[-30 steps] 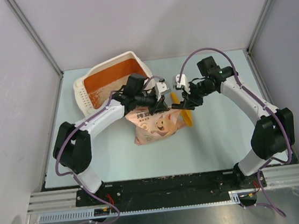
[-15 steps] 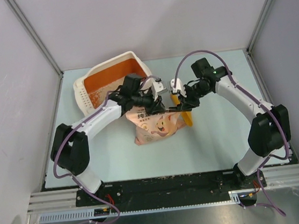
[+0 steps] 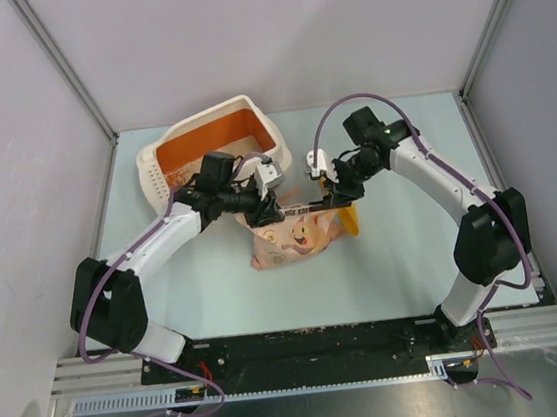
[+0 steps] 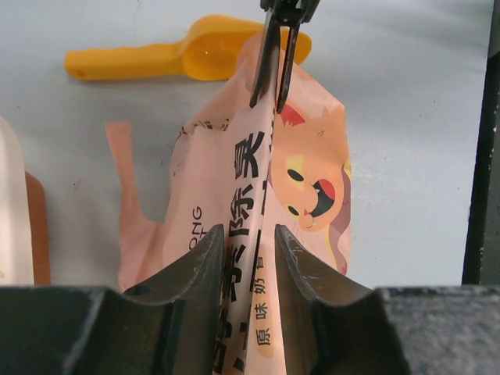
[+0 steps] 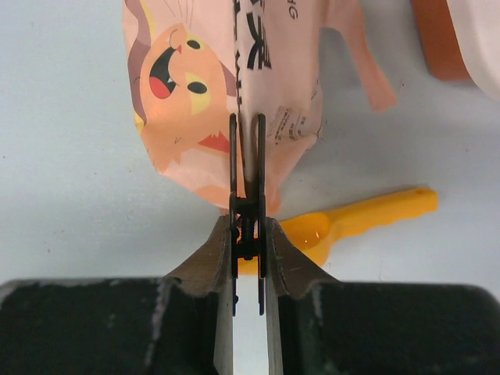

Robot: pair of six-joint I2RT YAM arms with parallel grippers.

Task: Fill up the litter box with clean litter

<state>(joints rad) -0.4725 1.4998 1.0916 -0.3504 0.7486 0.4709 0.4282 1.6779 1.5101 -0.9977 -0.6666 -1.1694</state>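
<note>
The litter box [image 3: 158,185], cream outside and orange inside, stands at the back left; its corner shows in the left wrist view [image 4: 11,211]. No clean litter can be made out. A pink-beige cat-print bag [image 3: 297,235] lies in front of it. My left gripper [image 3: 276,204] is open, its fingers either side of the bag's upright folded edge [image 4: 258,180]. My right gripper [image 3: 326,198] is shut on a thin black two-bladed tool [image 5: 247,164], whose blades straddle the far end of that same edge [image 4: 275,55].
A yellow-orange scoop [image 3: 348,219] lies on the pale table just right of the bag, behind the tool [image 5: 367,219]. A torn strip of the bag [image 4: 121,164] trails toward the litter box. Grey walls stand on three sides.
My left gripper has opened and the left arm has drawn back to the left. The right gripper has barely moved, only turned a little with the black tool still at the bag's edge.
</note>
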